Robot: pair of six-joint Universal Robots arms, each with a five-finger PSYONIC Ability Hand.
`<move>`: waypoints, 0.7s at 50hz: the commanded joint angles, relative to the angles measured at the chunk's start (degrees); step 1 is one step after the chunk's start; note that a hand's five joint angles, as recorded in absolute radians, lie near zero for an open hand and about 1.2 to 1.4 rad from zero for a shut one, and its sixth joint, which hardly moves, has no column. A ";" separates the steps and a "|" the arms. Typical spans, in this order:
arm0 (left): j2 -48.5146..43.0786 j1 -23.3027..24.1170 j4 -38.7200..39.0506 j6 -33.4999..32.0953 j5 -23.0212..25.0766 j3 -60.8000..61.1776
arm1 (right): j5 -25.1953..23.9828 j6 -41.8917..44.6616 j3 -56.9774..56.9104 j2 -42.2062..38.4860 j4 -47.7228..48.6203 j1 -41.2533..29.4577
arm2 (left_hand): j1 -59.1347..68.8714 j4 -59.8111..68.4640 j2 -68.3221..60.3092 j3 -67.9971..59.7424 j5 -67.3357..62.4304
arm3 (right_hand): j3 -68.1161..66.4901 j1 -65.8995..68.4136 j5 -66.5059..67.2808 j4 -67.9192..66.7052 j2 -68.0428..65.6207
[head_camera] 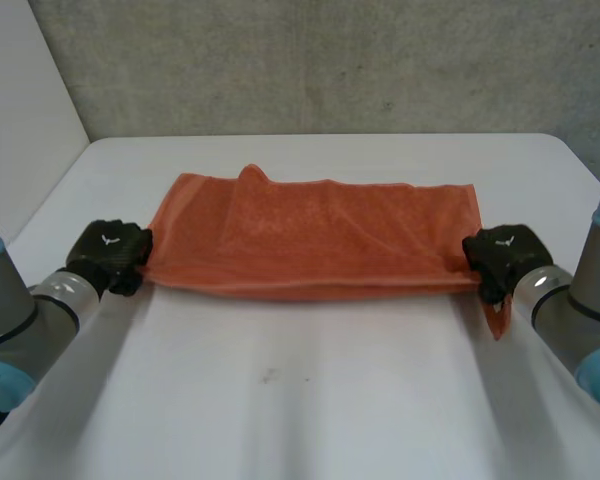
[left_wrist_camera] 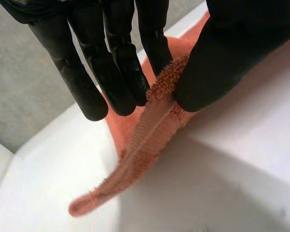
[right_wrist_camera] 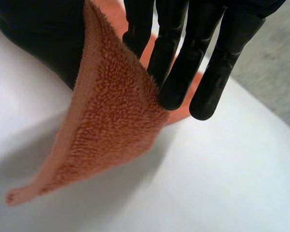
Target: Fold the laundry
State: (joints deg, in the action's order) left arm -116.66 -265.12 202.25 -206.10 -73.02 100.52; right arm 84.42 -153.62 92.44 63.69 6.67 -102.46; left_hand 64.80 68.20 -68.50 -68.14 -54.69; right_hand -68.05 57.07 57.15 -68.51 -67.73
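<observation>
From the head view, the orange towel (head_camera: 310, 240) lies across the middle of the white table (head_camera: 300, 400), its long axis running from the table's left edge towards its right edge, parallel to the near edge. The left hand (head_camera: 110, 255) is at the towel's near left corner and the right hand (head_camera: 502, 258) at its near right corner. This looks like a grip meant to keep the near hem taut and straight, so that the cloth can be carried over as one even fold. The far part rests on the table, with a small raised crease towards the far left corner, and a short tip of cloth hangs below the right hand. In the left wrist view, the thumb (left_wrist_camera: 222, 63) presses the towel's hem against one of the nearly straight fingers (left_wrist_camera: 154, 53), a pinch on the edge alone, with the corner dangling free in the air from there. In the right wrist view, the towel's corner (right_wrist_camera: 111, 130) passes between thumb (right_wrist_camera: 43, 43) and straight fingers (right_wrist_camera: 183, 67) and dangles free beneath, so this hand too appears to pinch the cloth rather than wrap it
</observation>
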 commanded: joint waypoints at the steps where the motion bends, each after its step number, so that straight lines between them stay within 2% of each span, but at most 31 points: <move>1: 14.92 0.05 -1.06 -0.27 -2.82 6.43 | -0.31 1.21 -0.50 12.22 -5.86 0.16 | 15.20 11.80 -11.50 -11.86 -15.31 | -11.95 22.93 12.85 -11.49 -12.27; 7: 32.35 -0.39 -8.52 -0.62 -3.62 11.01 | -0.66 7.53 -1.21 21.29 -18.26 0.68 | 15.20 11.80 -11.50 -11.86 -15.31 | -11.95 22.93 12.85 -11.49 -12.27; 10: 36.32 -0.75 -14.39 -1.93 -3.36 11.54 | -0.57 13.05 -0.51 23.49 -24.75 1.12 | 15.20 11.80 -11.50 -11.86 -15.31 | -11.95 22.93 12.85 -11.49 -12.27; 13: 36.07 -0.66 -18.37 -3.87 -3.27 11.63 | -0.48 18.50 1.24 23.58 -28.98 0.86 | 15.20 11.80 -11.50 -11.86 -15.31 | -11.95 22.93 12.85 -11.49 -12.27; 16: 34.66 0.04 -21.45 -6.59 -3.53 11.89 | -0.48 21.24 2.91 23.06 -30.13 0.60 | 15.20 11.80 -11.50 -11.86 -15.31 | -11.95 22.93 12.85 -11.49 -12.27; 24: 21.03 0.31 -20.75 -9.76 -3.62 11.19 | 0.04 23.45 3.63 11.47 -29.09 0.51 | 15.20 11.80 -11.50 -11.86 -15.31 | -11.95 22.93 12.85 -11.49 -12.27; 27: 12.11 0.83 -18.65 -10.38 -4.14 6.91 | 0.74 23.36 1.08 6.36 -26.72 0.60 | 15.20 11.80 -11.50 -11.86 -15.31 | -11.95 22.93 12.85 -11.49 -12.27; 30: 8.48 1.45 -17.77 -11.17 -4.67 4.34 | 1.01 23.45 -0.93 3.65 -24.18 0.69 | 15.20 11.80 -11.50 -11.86 -15.31 | -11.95 22.93 12.85 -11.49 -12.27; 35: 2.15 3.90 -12.07 -12.66 -6.69 -3.46 | 1.80 23.19 -7.09 -1.90 -21.71 0.60 | 15.20 11.80 -11.50 -11.86 -15.31 | -11.95 22.93 12.85 -11.49 -12.27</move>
State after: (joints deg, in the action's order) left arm -107.84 -263.58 184.66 -217.52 -77.81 104.84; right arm 85.40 -130.02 91.69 67.40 -18.17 -101.87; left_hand 64.80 68.46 -68.65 -68.27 -54.69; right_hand -68.06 57.07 57.15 -68.51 -67.73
